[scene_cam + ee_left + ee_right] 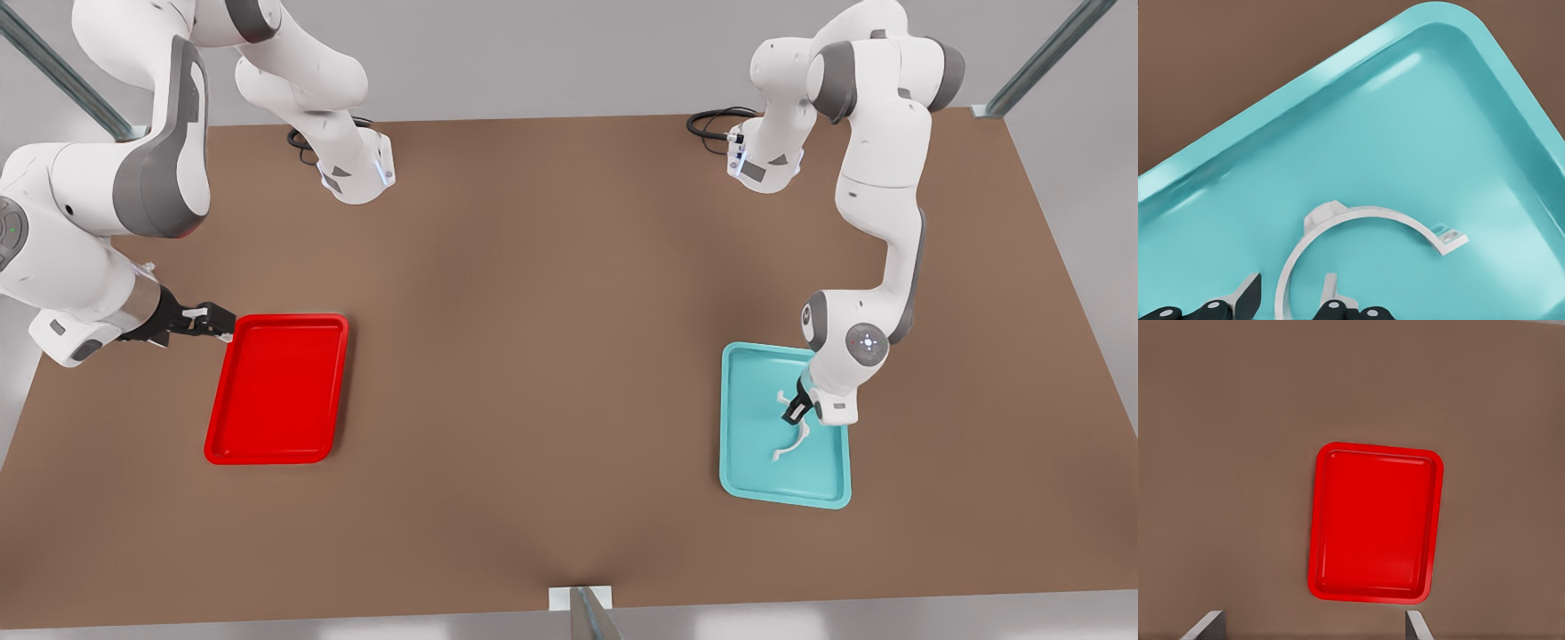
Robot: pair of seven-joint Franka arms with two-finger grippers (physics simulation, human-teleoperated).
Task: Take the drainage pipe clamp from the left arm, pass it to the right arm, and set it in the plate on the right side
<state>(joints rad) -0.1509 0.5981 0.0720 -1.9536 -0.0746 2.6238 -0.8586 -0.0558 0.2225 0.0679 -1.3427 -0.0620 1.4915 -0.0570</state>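
Brown tabletop (533,373), matte and bare between the two trays, is backed by a grey wall and metal frame struts.

The drainage pipe clamp (1358,217) is seen lying flat on the floor of the teal tray (742,462), at the front view's right. It is judged light, thin and fairly stiff, of smooth white plastic: likely to skid or pivot on the glossy tray floor if nudged from one side. Its arc band is the sensible place to be gripped, across the thin wall, away from the boss at the crown and the tab at the visible end; enough band must be left free for the second gripper at the handover.

The left gripper (1290,293) is set low over the tray, fingers parted narrowly, with one fingertip (1248,293) outside the arc and the other inside it. The band is straddled but not yet pinched.

The tray's raised rim is close on the arm's side; a straight lift is judged the cleanest exit.

The right gripper (206,320) waits just beside the near end of the red plate (267,444), jaws spread wide and holding nothing. The plate is well apart from the teal tray, with open table between for the exchange.
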